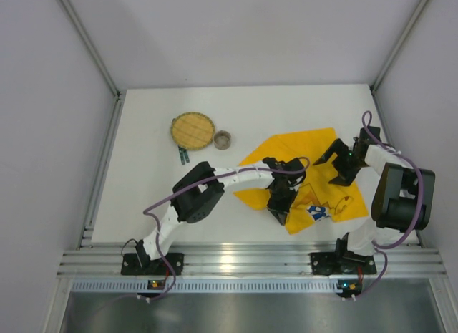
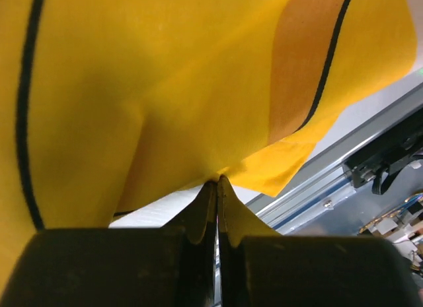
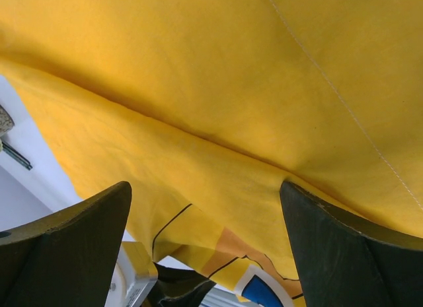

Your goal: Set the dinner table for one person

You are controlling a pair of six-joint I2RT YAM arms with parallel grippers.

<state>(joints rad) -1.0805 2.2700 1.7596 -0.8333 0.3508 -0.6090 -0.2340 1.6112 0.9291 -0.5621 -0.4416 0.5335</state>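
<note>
A yellow cloth [image 1: 300, 150] with a blue-lettered print lies rumpled on the right half of the white dinner table [image 1: 143, 197]. My left gripper [image 1: 278, 213] is at the cloth's near edge. In the left wrist view it [image 2: 218, 183] is shut on the yellow cloth [image 2: 165, 76], with a fold pinched between the fingertips and still down at the table top. My right gripper [image 1: 328, 170] hovers over the cloth's right part. In the right wrist view it [image 3: 205, 221] stands open, its fingers wide apart above the cloth [image 3: 218, 89], holding nothing.
A round woven plate [image 1: 192, 129] lies at the back left, with a small cup [image 1: 222, 139] to its right and dark utensils [image 1: 182, 156] just in front. A ribbed aluminium rail [image 1: 250, 258] runs along the near edge. Grey walls close in both sides.
</note>
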